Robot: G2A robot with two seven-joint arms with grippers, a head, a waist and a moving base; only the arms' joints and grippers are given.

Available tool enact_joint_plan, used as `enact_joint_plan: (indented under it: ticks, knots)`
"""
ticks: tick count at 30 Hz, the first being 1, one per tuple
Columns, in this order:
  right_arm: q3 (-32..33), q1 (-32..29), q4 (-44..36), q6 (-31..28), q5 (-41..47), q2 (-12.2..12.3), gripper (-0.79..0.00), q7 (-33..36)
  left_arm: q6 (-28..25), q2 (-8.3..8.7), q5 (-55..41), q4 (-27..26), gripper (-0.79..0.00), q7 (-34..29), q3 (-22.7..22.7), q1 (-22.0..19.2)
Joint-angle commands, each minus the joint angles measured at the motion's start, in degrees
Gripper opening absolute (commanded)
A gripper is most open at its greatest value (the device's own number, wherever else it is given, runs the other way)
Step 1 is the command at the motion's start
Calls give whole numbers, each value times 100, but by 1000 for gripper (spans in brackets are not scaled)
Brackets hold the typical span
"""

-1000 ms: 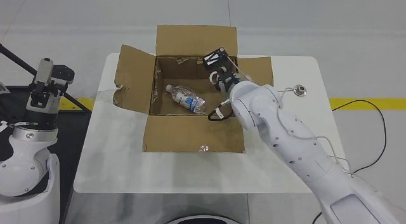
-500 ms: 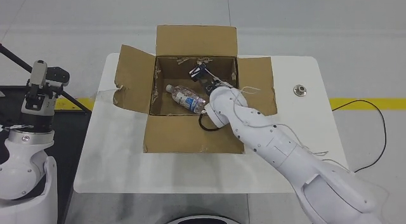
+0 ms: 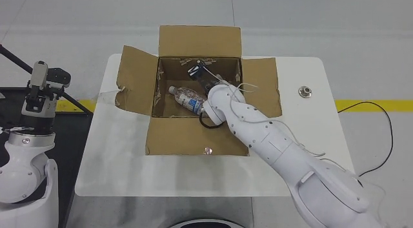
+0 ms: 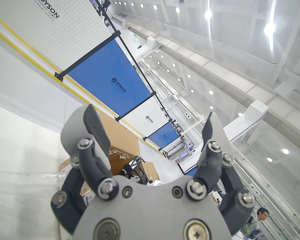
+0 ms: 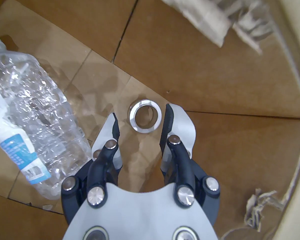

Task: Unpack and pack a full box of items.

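Cardboard box partly unpacked: water bottle, metal ring still inside. Right gripper fingers narrowly apart astride ring; left gripper fingers wide.

Cardboard box open, four flaps splayed. Clear plastic water bottle on its side on the box floor, left half. Polished metal ring — flat on the floor near it. Small round metal fitting — outside, right of the box.

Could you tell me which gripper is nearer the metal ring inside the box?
The right gripper: its open fingers flank the metal ring on the box floor. The left gripper is off beside the table, pointing upward.
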Motion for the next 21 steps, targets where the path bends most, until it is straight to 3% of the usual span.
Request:
enact_joint_plan:
  ticks: [1,7,13,17,21]
  knots:
    - [146,-36,-212,-104,17,40,-397,76,0,0,0,0,0,0,0,0]
    - [923,-420,-1636,-448,-306,412,-379,525,0,0,0,0,0,0,0,0]
    - [2616,-1576,-4047,-1434,-421,1016,-126,1484,0,0,0,0,0,0,0,0]
    - [3792,-2223,-5134,-2031,-36,1253,-80,1831,0,0,0,0,0,0,0,0]
    - [4746,-2454,-5420,-2021,4,1375,0,1725,0,0,0,0,0,0,0,0]
